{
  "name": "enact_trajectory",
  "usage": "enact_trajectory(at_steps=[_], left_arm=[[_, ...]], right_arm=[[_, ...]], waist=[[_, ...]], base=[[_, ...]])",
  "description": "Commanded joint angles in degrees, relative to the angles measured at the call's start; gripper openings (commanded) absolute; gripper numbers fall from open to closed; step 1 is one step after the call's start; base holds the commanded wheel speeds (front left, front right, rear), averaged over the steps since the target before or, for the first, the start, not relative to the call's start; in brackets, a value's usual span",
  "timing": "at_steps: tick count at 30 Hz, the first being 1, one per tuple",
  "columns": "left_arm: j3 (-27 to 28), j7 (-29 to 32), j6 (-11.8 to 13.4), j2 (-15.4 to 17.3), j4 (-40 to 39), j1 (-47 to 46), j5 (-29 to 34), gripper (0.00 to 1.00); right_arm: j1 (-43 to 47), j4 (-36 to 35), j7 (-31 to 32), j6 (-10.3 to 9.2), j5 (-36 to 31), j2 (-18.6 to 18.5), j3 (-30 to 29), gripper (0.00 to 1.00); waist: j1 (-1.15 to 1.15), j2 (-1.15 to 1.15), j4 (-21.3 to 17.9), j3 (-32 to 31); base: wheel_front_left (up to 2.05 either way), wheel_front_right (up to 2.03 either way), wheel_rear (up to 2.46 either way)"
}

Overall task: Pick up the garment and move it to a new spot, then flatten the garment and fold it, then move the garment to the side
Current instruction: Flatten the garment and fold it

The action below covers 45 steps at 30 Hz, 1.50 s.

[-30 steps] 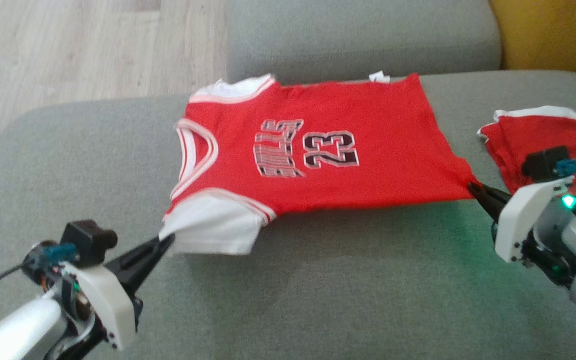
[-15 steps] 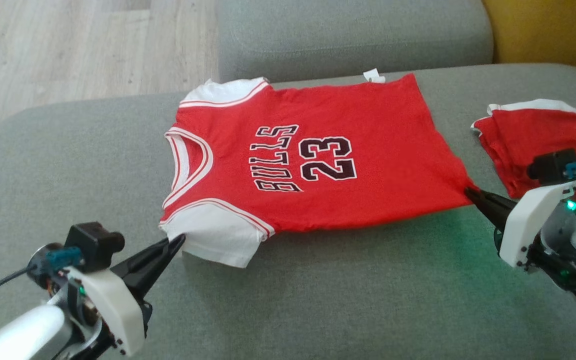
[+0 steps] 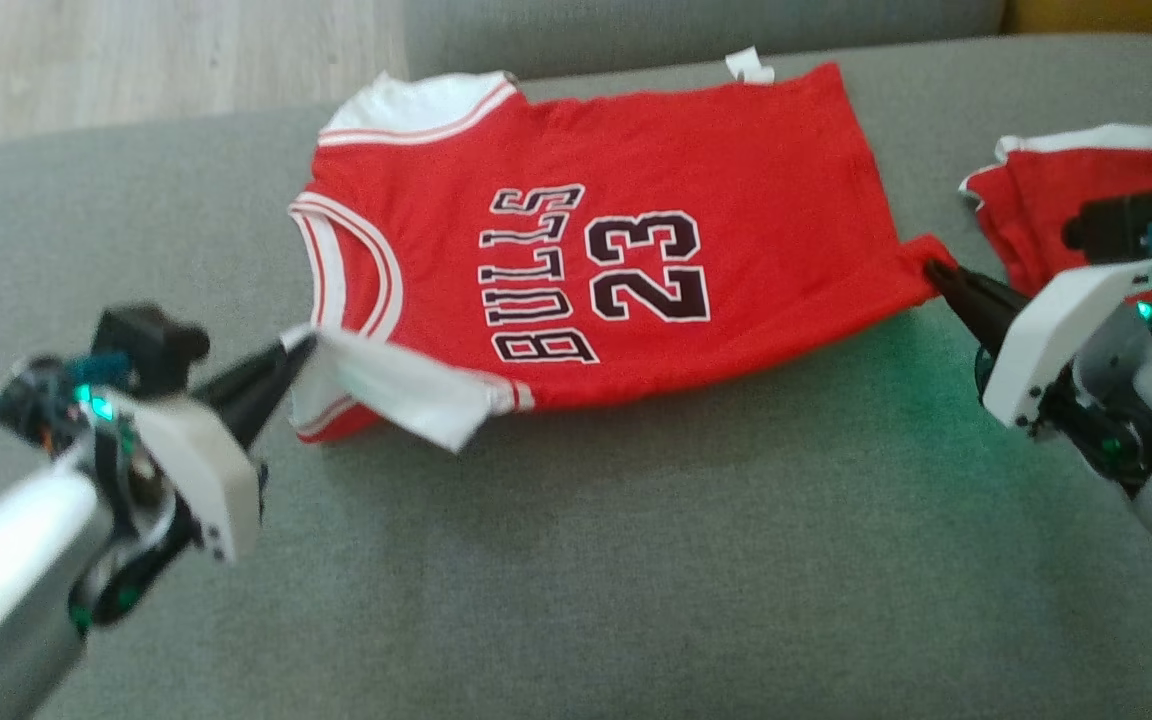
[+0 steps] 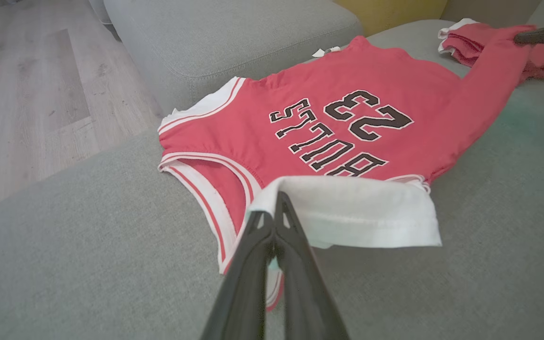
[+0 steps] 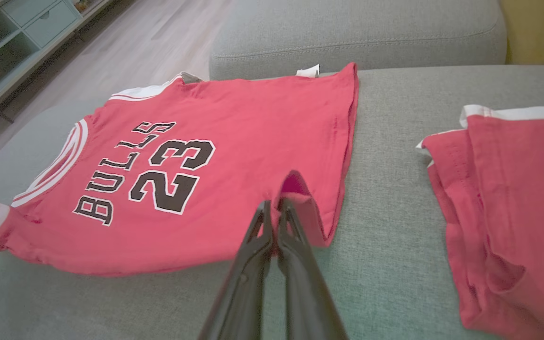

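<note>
On my left, the left gripper (image 3: 301, 345) has its two dark fingers pressed together on the cuff of the short white sleeve (image 3: 386, 385). The left wrist view shows cloth pinched between the jaws. That sleeve is raised off the grey fabric sofa cushion (image 3: 636, 560) and curls over toward the chest print.

The red and white basketball jersey (image 3: 736, 180) lies front up across the middle of the cushion, collar toward my left and hem toward my right. Its far edge is close to the grey back cushion (image 3: 686, 25).

On my right, the right gripper (image 3: 931, 268) is clamped the same way on the near hem corner (image 3: 921, 255), which puckers into a small peak. Further right, well apart from the jersey, sits a folded red garment (image 3: 1046, 190).

I judge the jersey to be a thin knit: very light, limp, with no stiffness to carry a fold by itself. It will sag between my two holds and probably drag on the coarse upholstery rather than slide. Too hard a pull would stretch it out of square.

The best places to hold are the stitched edges, cuff and hem, where the doubled fabric gives the fingers something to bite. I cannot tell whether the right pinch has caught both layers at the hem. If it holds one layer only, the back layer may lag and wrinkle.
</note>
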Motion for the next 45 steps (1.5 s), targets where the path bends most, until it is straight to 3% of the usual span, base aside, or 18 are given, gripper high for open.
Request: enact_trajectory(at_steps=[1,20,21,22,23,28,32,37,40,45], left_arm=[[3.61,0.23,-0.33,1.58,-0.13,-4.61,0.55,0.00],[-1.37,2.58,-4.60,-7.86,22.21,-26.09,10.77,0.00],[-1.55,2.20,-4.64,-8.32,23.23,-26.79,11.18,0.00],[-1.57,1.37,-4.49,-8.84,24.18,-27.44,11.69,0.42],[-1.41,0.07,-4.02,-9.45,25.04,-28.07,12.23,1.00],[2.54,-10.10,1.26,-13.13,29.46,-30.13,12.53,1.00],[6.34,-21.52,5.00,-16.72,30.24,-29.90,11.62,1.00],[9.21,-26.00,6.92,-19.04,27.68,-26.18,9.93,1.00],[12.05,-26.84,8.62,-19.10,23.81,-22.40,9.77,1.00],[18.96,-26.96,12.85,-20.28,14.04,-13.18,12.33,1.00]], right_arm=[[-1.53,-0.18,0.02,-0.05,-0.52,-0.28,-0.69,0.00],[-13.62,10.71,-0.87,-0.05,-3.56,5.42,0.54,0.00],[-14.06,11.17,-1.41,-0.05,-3.68,5.72,0.59,0.74],[-14.12,11.73,-0.82,-0.05,-2.99,6.16,0.58,1.00],[-14.48,11.72,-0.85,-0.05,-2.96,6.30,0.88,1.00],[-16.24,12.64,-6.64,-0.05,-1.36,6.50,-1.54,1.00],[-16.28,11.42,-18.89,-0.05,-0.79,7.05,-5.33,1.00],[-15.38,11.29,-23.34,-0.05,-3.23,8.33,-9.70,1.00],[-14.11,8.41,-23.61,-0.05,-9.02,9.97,-18.48,1.00],[-3.31,-0.79,-23.64,-0.05,-23.82,16.54,-35.94,1.00]], waist=[[-0.01,0.00,-0.18,1.52],[-0.01,0.00,-0.94,12.63],[-0.01,0.00,-0.98,12.92],[-0.01,0.00,-1.00,13.10],[-0.01,0.00,-1.02,13.28],[-0.01,0.00,-1.08,12.88],[-0.01,0.00,-0.92,10.32],[-0.01,0.00,-1.04,7.41],[-0.01,0.00,-1.33,5.70],[-0.01,0.00,-1.19,2.98]], base=[[0.00,0.00,0.00],[0.00,0.00,0.00],[0.00,0.00,0.00],[0.00,0.00,0.00],[0.00,0.00,0.00],[0.00,0.00,0.00],[0.00,0.00,0.00],[0.00,0.00,0.00],[0.00,0.00,0.00],[0.00,0.00,0.00]])
